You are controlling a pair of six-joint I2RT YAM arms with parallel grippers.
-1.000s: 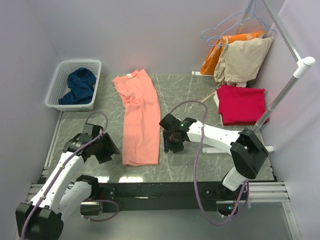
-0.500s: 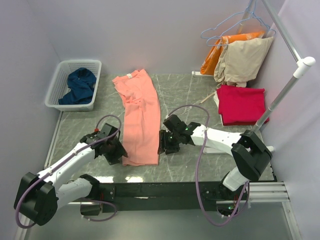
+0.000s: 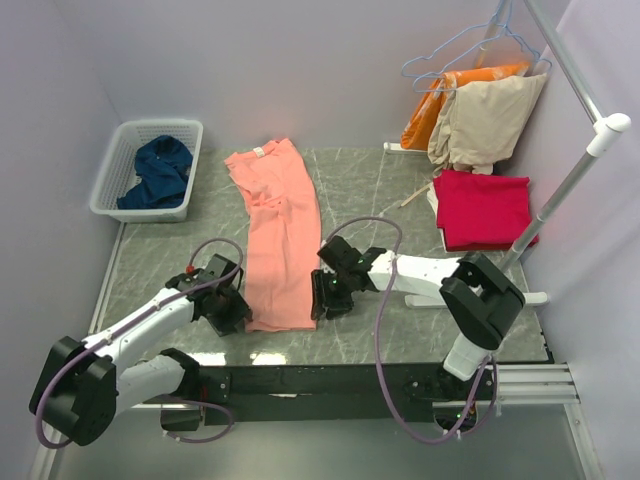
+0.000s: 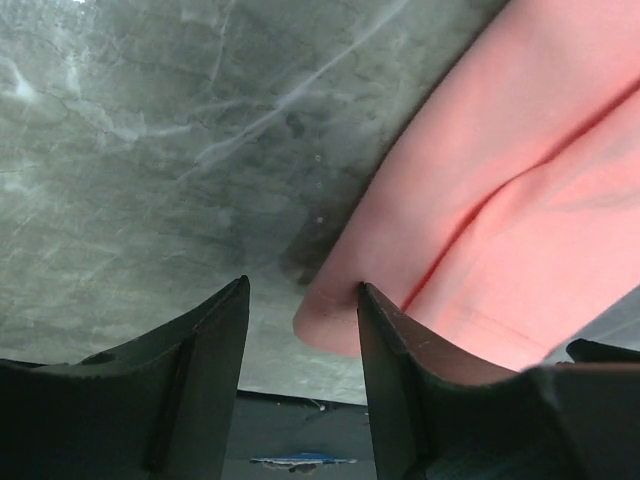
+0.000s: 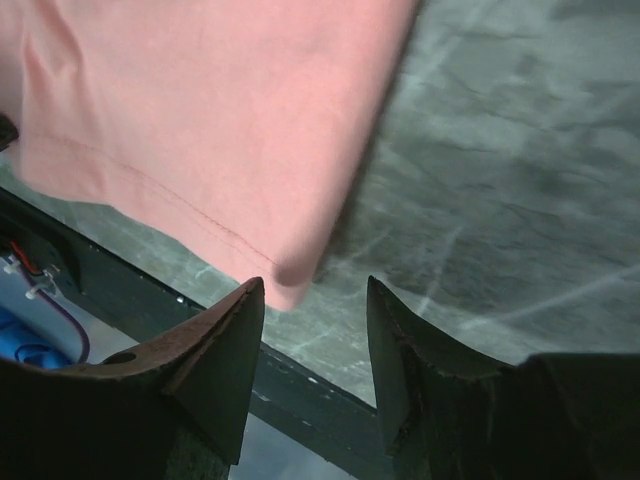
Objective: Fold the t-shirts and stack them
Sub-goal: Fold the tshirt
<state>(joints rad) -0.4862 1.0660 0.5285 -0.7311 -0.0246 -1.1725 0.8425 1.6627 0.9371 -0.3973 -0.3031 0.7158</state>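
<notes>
Pink shirt (image 3: 280, 235): L gripper (image 3: 238, 311), R gripper (image 3: 319, 299) at near corners, jaws apart.

Left arm (image 3: 150, 315), right arm (image 3: 425, 270) stretched low, jaws parted, empty

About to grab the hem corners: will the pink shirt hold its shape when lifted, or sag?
Likely floppy: the pink shirt lies flat with soft creases, so it should sag between held corners. Probably light, being thin cloth. Pushed, it may bunch rather than slide on the table, since it already wrinkles near the middle.
</notes>
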